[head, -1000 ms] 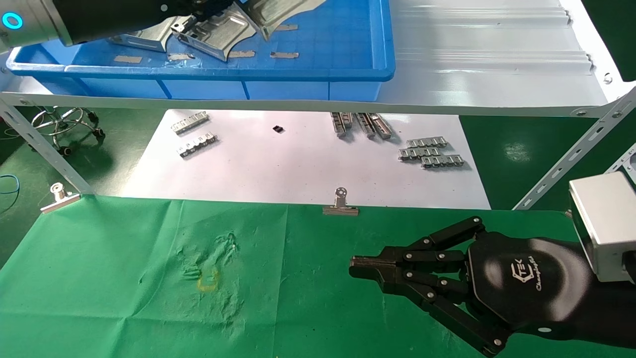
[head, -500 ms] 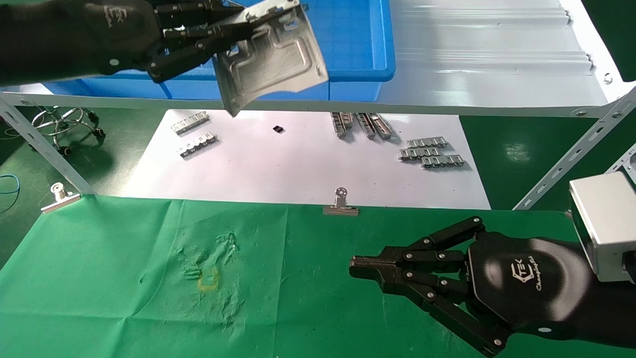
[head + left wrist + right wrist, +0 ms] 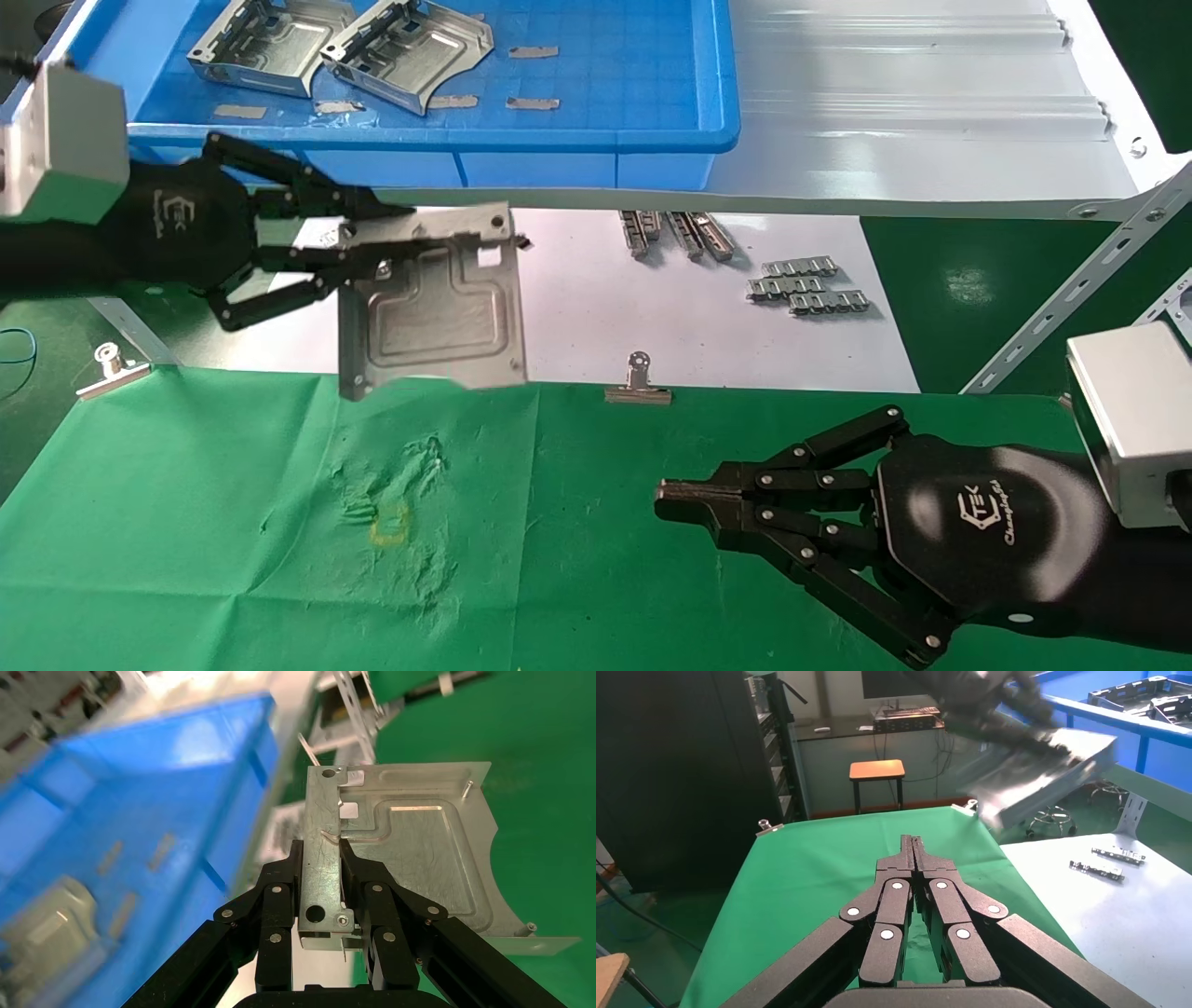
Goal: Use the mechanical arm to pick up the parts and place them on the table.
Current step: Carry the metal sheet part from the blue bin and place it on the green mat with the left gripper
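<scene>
Since a moment ago, when it hung over the blue bin, the metal plate has travelled down to the worktop's far edge, airborne, left gripper jaws clamped on its flange; lowering remains. Right gripper: closed, parked, near-right corner.

Seen from the head, high and looking down over the green table. Seen close from each wrist, along the black fingers. Shared across all three views: the held plate and the green cloth.
</scene>
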Robot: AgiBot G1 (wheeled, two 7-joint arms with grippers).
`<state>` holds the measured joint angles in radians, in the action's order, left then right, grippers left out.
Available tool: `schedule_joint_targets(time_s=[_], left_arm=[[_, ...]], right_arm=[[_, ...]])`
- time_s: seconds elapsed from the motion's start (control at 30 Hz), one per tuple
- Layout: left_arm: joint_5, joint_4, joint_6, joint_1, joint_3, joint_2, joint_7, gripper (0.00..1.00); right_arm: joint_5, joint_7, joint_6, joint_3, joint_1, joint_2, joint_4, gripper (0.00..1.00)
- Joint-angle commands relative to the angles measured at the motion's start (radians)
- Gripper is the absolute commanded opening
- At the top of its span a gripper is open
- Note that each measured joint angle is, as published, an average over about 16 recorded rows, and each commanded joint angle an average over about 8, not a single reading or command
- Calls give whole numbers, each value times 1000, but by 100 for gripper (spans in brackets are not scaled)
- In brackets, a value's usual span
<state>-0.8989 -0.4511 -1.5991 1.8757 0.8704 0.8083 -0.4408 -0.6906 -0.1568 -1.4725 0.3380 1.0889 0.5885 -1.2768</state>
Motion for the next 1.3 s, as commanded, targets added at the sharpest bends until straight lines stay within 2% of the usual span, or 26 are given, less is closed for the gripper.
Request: schedule_joint_targets(time_s=[0.03,0.33,0.63,0.9,1.3], left_arm=[[13,-35,1,-17,27,-27,-2,0],[-37,-50,12,-67,154,-69,-82,0],[-123,29,30,-105,251,-19,-189,0],[-150,141,31,-122,283,51,-279,0],[-140,297,62,-137,286,114,-394,0]], right_arm=[[0,0,0,0,0,0,0,0],[0,0,0,0,0,0,0,0],[0,0,0,0,0,0,0,0],[0,0,0,1,0,0,0,0],[1,0,0,1,0,0,0,0]])
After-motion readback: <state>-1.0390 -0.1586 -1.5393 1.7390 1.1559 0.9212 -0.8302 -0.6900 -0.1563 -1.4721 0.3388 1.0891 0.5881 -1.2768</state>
